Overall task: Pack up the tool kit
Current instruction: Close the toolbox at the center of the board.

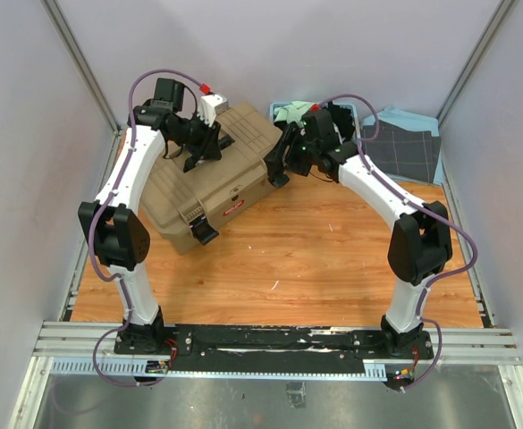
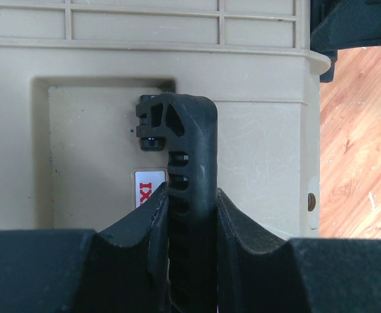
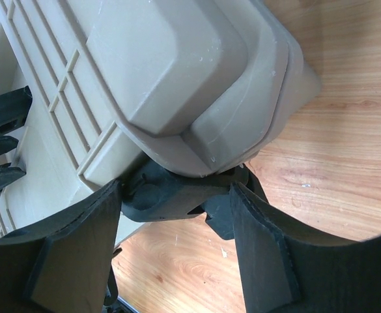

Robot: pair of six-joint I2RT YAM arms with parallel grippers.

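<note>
Latching the tan toolbox [image 1: 216,170], parked back-left on the wooden surface [image 1: 315,259]: its black handle [image 2: 190,143] is pinched tight by the left fingers [image 2: 135,225], and the side latch [image 3: 164,195] is straddled by the half-open right fingers [image 3: 79,248]. The squeeze is best centred there, imo.

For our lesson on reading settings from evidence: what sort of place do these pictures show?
Probably a robotics lab cell: the left arm and right arm are mounted on a metal rail, and the wooden table holding a tan toolbox is enclosed by plain walls.
</note>
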